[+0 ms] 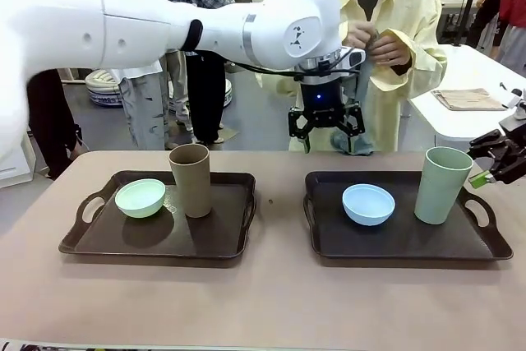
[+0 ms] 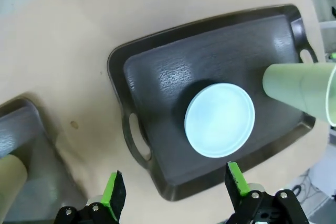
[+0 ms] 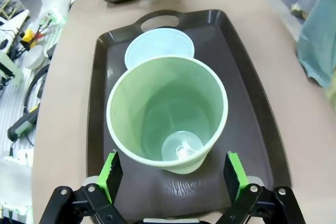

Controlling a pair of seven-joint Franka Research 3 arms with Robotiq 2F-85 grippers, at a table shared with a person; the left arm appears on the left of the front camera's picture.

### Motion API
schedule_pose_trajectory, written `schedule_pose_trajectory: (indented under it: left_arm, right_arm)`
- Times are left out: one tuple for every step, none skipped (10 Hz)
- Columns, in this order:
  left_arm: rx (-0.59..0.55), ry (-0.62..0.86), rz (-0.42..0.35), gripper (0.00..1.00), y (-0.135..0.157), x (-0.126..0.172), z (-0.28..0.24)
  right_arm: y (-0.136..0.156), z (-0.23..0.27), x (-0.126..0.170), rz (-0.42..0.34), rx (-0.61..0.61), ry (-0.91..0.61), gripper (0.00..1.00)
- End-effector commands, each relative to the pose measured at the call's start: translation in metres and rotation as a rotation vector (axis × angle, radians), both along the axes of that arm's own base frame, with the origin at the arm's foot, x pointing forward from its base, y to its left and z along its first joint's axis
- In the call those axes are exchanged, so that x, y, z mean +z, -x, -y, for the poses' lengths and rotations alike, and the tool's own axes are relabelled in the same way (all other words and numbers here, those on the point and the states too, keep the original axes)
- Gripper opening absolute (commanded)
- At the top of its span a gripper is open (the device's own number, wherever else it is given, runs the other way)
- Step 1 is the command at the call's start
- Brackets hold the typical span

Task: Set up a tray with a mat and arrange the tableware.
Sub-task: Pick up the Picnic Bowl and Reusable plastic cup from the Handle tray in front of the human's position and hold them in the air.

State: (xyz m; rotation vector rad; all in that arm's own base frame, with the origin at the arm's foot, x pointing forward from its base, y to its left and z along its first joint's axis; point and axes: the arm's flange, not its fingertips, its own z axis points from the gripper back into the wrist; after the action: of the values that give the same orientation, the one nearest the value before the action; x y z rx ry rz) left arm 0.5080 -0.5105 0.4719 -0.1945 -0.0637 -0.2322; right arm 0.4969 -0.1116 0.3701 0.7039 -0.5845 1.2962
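Right tray (image 1: 394, 244): carries both pieces, on my right half of the table.
Pale green tumbler (image 1: 441, 185): upright at the tray's right end, just beside my right gripper (image 1: 486, 168), the nearer one; jaws spread, empty.
Light blue bowl (image 1: 368, 204): sits under my left gripper (image 1: 327, 133), which hovers with fingers wide apart and empty.

brown tumbler (image 1: 191, 178), mint bowl (image 1: 140, 197), blue bowl (image 1: 368, 204)
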Motion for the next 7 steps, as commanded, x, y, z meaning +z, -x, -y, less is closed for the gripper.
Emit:
schedule_pose_trajectory:
  left_arm:
    - [0.062, 0.01, -0.031, 1.0, -0.011, 0.0, 0.017]
    - [0.067, 0.017, -0.045, 1.0, -0.015, -0.004, 0.021]
    - [0.07, 0.027, -0.064, 1.0, -0.017, -0.008, 0.027]
    - [0.067, 0.03, -0.088, 1.0, -0.017, -0.011, 0.031]
    - [0.071, 0.024, -0.104, 1.0, -0.014, -0.015, 0.037]
    - [0.074, 0.017, -0.118, 1.0, -0.011, -0.018, 0.042]
    - [0.074, 0.003, -0.129, 1.0, -0.008, -0.024, 0.047]
  right_arm:
    - [-0.003, 0.003, -0.006, -0.013, 0.05, -0.036, 1.0]
    - [-0.002, 0.004, -0.01, -0.012, 0.063, -0.05, 1.0]
    - [-0.002, 0.004, -0.015, -0.014, 0.083, -0.07, 1.0]
    - [-0.002, 0.004, -0.021, -0.013, 0.094, -0.085, 1.0]
    - [-0.002, 0.004, -0.027, -0.013, 0.105, -0.102, 1.0]
    - [-0.002, 0.004, -0.031, 0.0, 0.115, -0.111, 1.0]
    - [-0.003, 0.004, -0.036, 0.02, 0.104, -0.113, 1.0]
